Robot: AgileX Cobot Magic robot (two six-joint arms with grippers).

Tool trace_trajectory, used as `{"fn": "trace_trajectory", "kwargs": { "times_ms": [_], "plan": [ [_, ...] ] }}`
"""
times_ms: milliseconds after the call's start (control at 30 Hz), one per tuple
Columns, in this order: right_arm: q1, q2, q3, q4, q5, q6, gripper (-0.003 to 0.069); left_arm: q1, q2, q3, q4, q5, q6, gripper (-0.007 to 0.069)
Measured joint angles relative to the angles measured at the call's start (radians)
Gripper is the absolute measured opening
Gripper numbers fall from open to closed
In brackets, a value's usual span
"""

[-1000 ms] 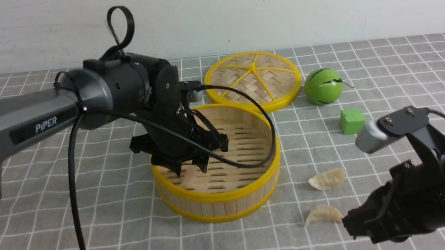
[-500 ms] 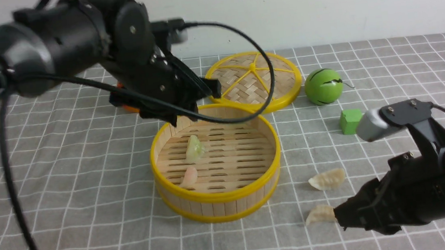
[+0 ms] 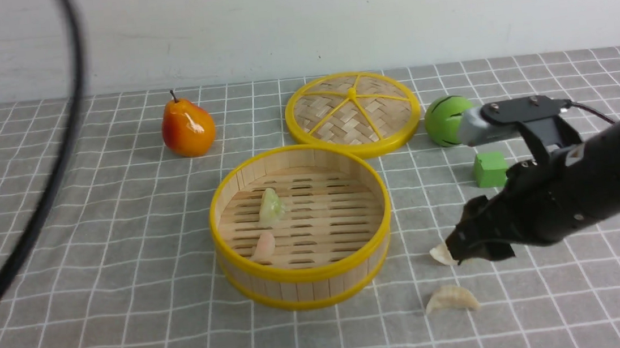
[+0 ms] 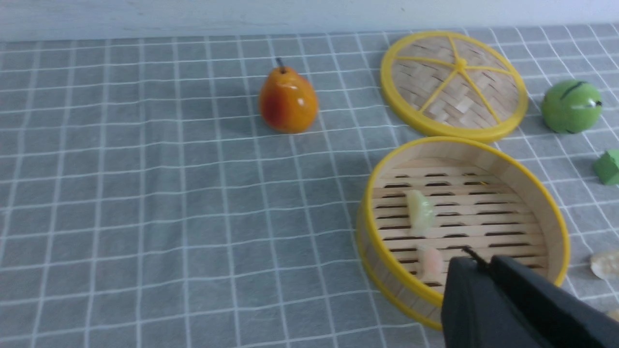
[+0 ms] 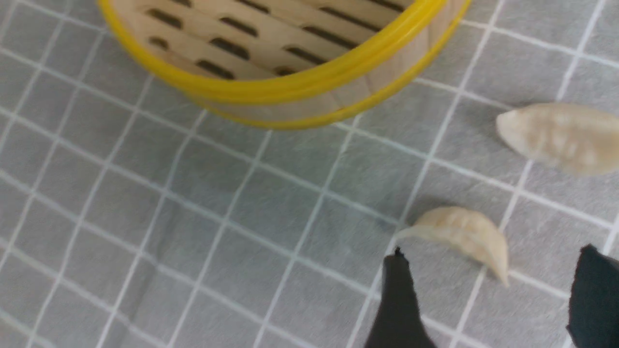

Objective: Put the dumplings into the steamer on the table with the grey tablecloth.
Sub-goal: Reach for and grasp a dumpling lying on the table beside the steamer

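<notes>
- The right hand (image 3: 455, 251) has the action: its fingers (image 5: 399, 299) stand well apart with nothing between them.
- It hangs over the cream dumplings (image 3: 452, 299), which lie on the grey tablecloth (image 3: 123, 243) at about four o'clock of the steamer (image 3: 305, 274), taking twelve as the far wall.
- From the front the fingertips hide part of the farther cream dumpling (image 3: 438, 254). I cannot tell whether they touch it.
- In the right wrist view one cream dumpling sits just ahead of the open fingers, not yet inside them.
- To do this pick well, I'd say: come straight down and straddle the plump belly across its short width, not the pointed ends.
- Close softly, as that glossy shell looks slippery. Stay just off the wrinkled cloth so no fabric gets pinched.
- Then lift clear above the yellow rim before swinging towards ten o'clock, or the wall gets clipped.
- The steamer holds two already: the green dumpling (image 3: 271, 206) at ten o'clock on the slats and the pink dumpling (image 3: 264, 246) at eight, hard by the wall.
- The three o'clock half of the floor is bare, so I'd release there.
- The lid (image 3: 352, 113) lies flat on the surface at one o'clock, with nothing on it.
- The left hand (image 4: 476, 261) is off on the nine o'clock side, its fingers looking pressed together and empty.
</notes>
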Motion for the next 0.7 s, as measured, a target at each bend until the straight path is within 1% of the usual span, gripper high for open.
{"fn": "trace_trajectory", "kwargs": {
  "times_ms": [33, 67, 133, 167, 233, 367, 467, 533, 600, 633, 700],
  "plan": [
    [0.000, 0.039, -0.029, -0.032, -0.008, 0.037, 0.0452, 0.000, -0.083, 0.077, 0.052, -0.020, -0.072, 0.0026],
    [0.000, 0.087, -0.068, -0.074, -0.029, 0.088, 0.0452, 0.000, -0.183, 0.182, 0.125, -0.045, -0.187, 0.0026],
    [0.000, 0.160, -0.119, -0.123, -0.045, 0.155, 0.0452, 0.000, -0.332, 0.305, 0.249, -0.058, -0.325, 0.0026],
    [0.000, 0.183, -0.136, -0.140, -0.044, 0.181, 0.0452, 0.000, -0.357, 0.342, 0.269, -0.058, -0.359, 0.0026],
    [0.000, 0.261, -0.190, -0.207, -0.022, 0.295, 0.0453, 0.000, -0.472, 0.452, 0.330, -0.035, -0.429, 0.0026],
    [0.000, 0.335, -0.234, -0.362, 0.033, 0.506, 0.0453, 0.000, -0.548, 0.562, 0.298, 0.006, -0.438, 0.0026],
    [0.000, 0.376, -0.239, -0.402, 0.027, 0.589, 0.0453, 0.000, -0.556, 0.590, 0.246, 0.007, -0.408, 0.0026],
    [0.000, 0.410, -0.240, -0.381, -0.004, 0.608, 0.0453, 0.000, -0.558, 0.605, 0.212, 0.005, -0.374, 0.0026],
    [0.000, 0.423, -0.240, -0.360, -0.027, 0.607, 0.0453, 0.000, -0.558, 0.615, 0.205, 0.003, -0.352, 0.0026],
    [0.000, 0.431, -0.243, -0.338, -0.058, 0.584, 0.0451, 0.000, -0.558, 0.636, 0.202, -0.006, -0.320, 0.0026],
    [0.000, 0.436, -0.244, -0.323, -0.082, 0.542, 0.0442, 0.000, -0.558, 0.658, 0.205, -0.026, -0.306, 0.0026]
  ]
}}
